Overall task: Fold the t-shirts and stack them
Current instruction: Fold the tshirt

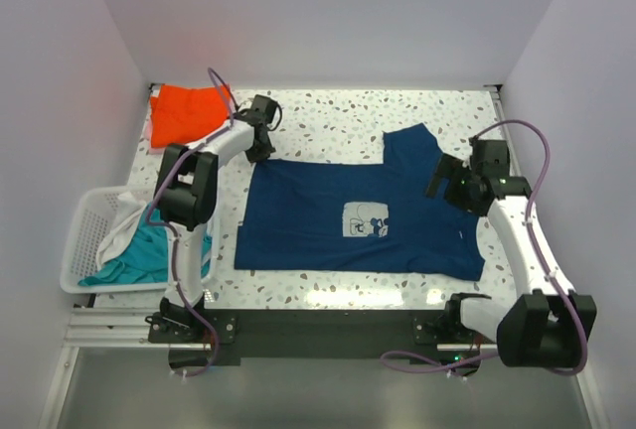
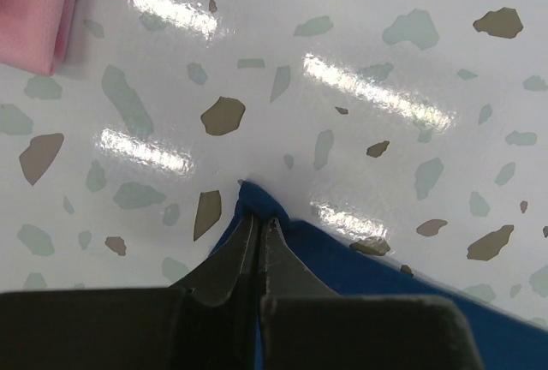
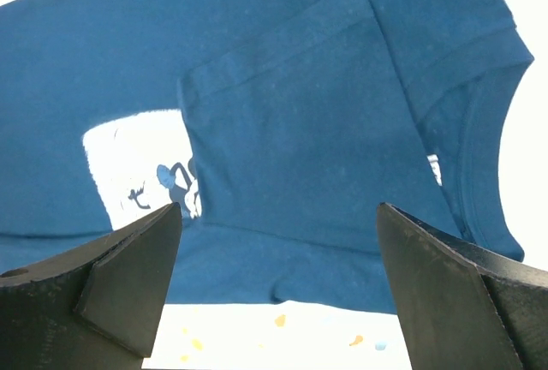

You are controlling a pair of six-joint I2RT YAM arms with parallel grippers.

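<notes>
as my left gripper sits at the bottom centre of the left wrist view, its two dark fingers are pressed together and clamped on one corner of the navy t-shirt. a small peak of blue cloth pokes out just past the tips, onto the speckled table. in the upper left corner of that same view i see a pink t-shirt lying folded, well apart from my fingers.

in the top view the navy t-shirt lies spread flat across the middle of the frame, its pale square print facing up and one sleeve reaching toward the top. my left gripper is at the shirt's upper left corner. my right gripper hovers over the shirt's right side, near the collar.

in the right wrist view my right gripper stands wide apart with nothing between its fingers, and the shirt fills the frame beneath it. a sleeve lies folded in over the body, just beside the print.

an orange-red t-shirt lies at the upper left of the top view. at the left edge is a white slatted basket, with a teal t-shirt and some white cloth in it.
</notes>
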